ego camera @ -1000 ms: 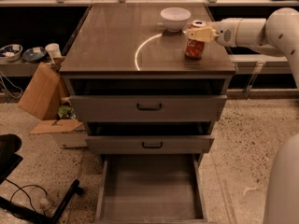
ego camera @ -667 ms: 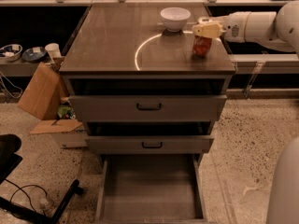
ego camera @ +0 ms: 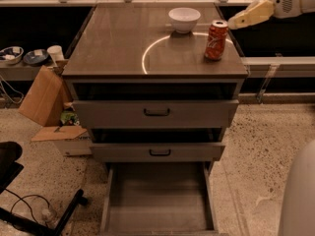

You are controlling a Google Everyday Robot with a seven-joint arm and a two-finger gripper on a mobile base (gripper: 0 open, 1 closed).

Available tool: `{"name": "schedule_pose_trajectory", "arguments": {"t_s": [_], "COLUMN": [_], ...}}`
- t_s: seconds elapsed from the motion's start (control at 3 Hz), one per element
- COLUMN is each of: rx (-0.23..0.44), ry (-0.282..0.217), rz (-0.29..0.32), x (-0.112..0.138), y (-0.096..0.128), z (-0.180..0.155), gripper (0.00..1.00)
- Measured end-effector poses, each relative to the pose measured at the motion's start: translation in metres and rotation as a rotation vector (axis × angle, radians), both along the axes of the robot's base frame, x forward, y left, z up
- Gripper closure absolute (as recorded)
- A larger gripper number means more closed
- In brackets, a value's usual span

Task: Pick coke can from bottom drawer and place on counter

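Note:
The coke can [ego camera: 216, 40] stands upright on the counter [ego camera: 123, 38], near its right edge and just right of the bright ring reflection. My gripper [ego camera: 235, 22] hangs off the counter's back right corner, up and to the right of the can and apart from it, open and empty. The bottom drawer [ego camera: 157, 200] is pulled out at floor level, and its flat floor is bare.
A white bowl [ego camera: 184, 18] sits at the back of the counter, left of the can. Two upper drawer fronts [ego camera: 156, 113] stand slightly ajar. A cardboard box [ego camera: 44, 95] and a low shelf with dishes [ego camera: 24, 58] are at left, a chair base [ego camera: 34, 215] at lower left.
The gripper carried the can rightward on the counter, let go of it and drew back up and to the right. The can now stands alone.

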State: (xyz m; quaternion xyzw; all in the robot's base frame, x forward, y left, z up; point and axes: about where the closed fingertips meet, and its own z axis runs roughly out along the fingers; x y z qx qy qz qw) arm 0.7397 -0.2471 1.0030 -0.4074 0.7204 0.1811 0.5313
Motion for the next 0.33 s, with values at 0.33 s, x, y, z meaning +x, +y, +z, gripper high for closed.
{"name": "schedule_pose_trajectory", "arguments": {"t_s": [0.33], "rx": [-0.033], "ry": [-0.022], "rz": [0.027], "x": [-0.0236], "y": [-0.0299], "z": [0.0035], "gripper": [0.0]}}
